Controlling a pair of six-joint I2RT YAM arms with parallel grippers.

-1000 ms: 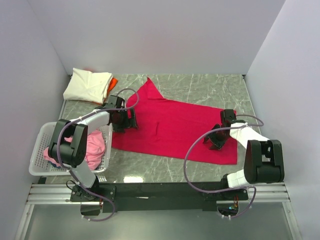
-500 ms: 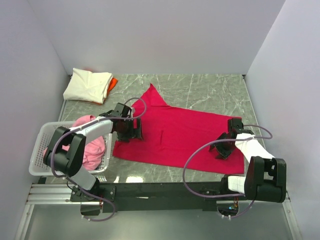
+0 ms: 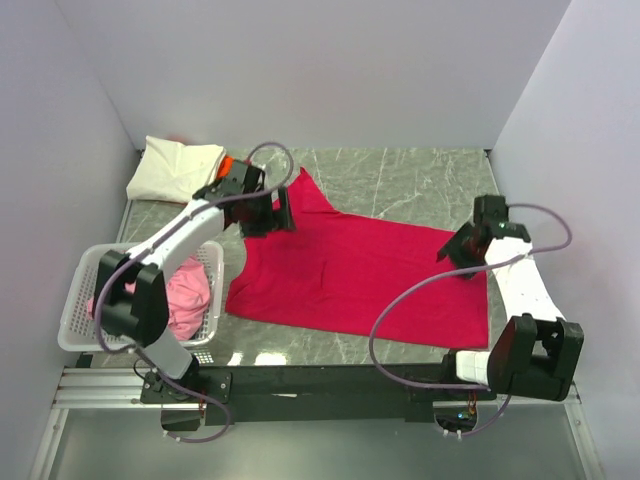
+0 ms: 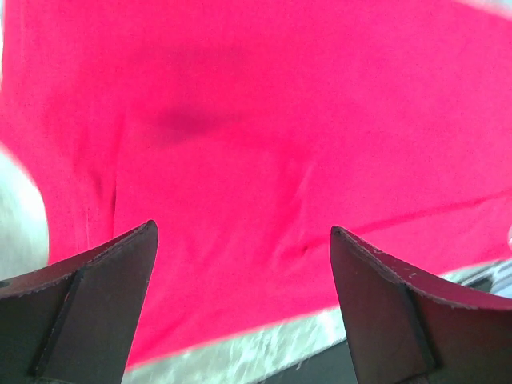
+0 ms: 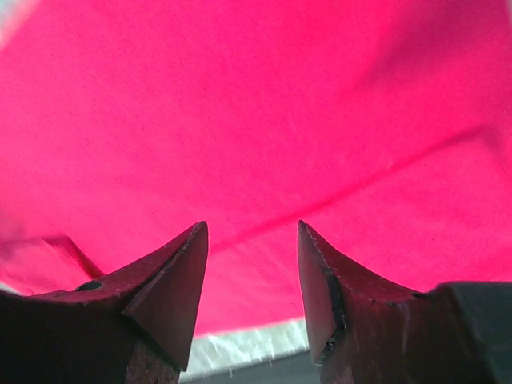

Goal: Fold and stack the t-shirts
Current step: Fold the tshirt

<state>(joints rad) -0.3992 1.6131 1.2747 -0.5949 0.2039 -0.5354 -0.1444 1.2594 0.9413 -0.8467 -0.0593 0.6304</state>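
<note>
- Far left of left pincer [image 3: 283, 212]: white basket [image 3: 72, 315] holding pink t-shirts [image 3: 190, 295]. Beyond basket, cream t-shirt [image 3: 175, 170] folded over orange t-shirt [image 3: 227, 163].
- Left pincer: spread wide, gripping nothing, hovering over far left part of crimson t-shirt [image 3: 350, 270], near sleeve.
- Crimson t-shirt: spread flat on table [image 3: 420, 175], spanning from under left pincer to under right pincer.
- Handling, as judged: light, thin, limp; no stiffness; likely to sag, drag and wrinkle when lifted; not fragile.
- Suggested hold: pinch hem or corner directly below each pincer, both sides raised together to keep cloth taut.
- Right pincer [image 3: 455, 256]: parted partway, empty, poised above right edge of crimson cloth.
</note>
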